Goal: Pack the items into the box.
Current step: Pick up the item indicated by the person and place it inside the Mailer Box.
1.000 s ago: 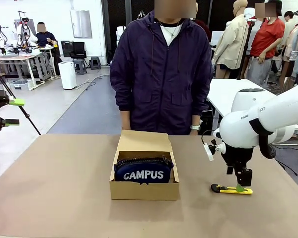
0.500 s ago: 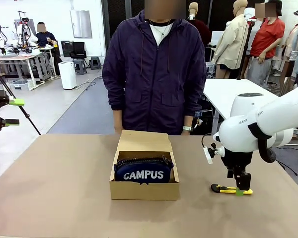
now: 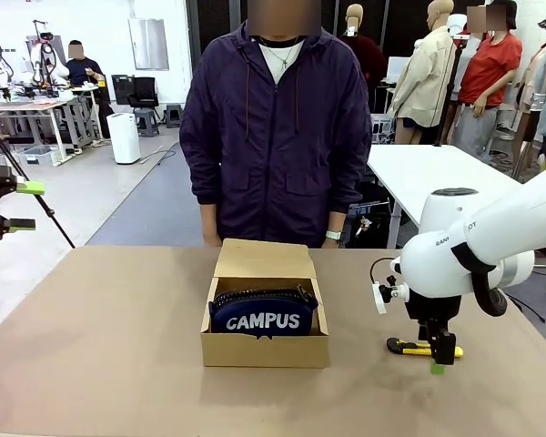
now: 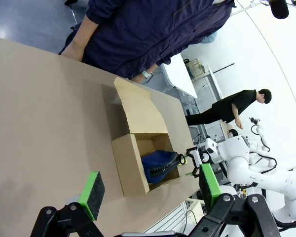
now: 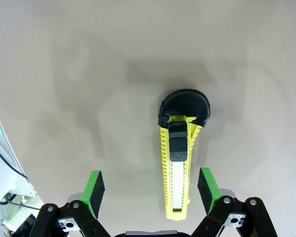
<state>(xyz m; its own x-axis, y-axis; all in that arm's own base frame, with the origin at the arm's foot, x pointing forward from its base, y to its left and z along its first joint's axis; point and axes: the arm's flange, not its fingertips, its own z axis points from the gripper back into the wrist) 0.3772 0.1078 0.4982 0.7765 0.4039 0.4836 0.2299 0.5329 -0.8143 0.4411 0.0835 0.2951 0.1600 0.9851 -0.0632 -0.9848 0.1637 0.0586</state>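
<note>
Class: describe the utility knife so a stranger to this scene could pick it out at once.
On the brown table, find the open cardboard box at the middle, holding a navy pencil case. To the robot's right of it, under the right arm's open tool, lies the utility knife: slim, yellow with a black end, flat on the tabletop outside the box.

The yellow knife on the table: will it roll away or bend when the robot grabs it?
Probably neither. The knife looks like hard plastic, so it should stay stiff. It lies flat on the table, so rolling seems unlikely. It sits nearer one pad of the open right gripper, so it might slide a little as that closes.
</note>
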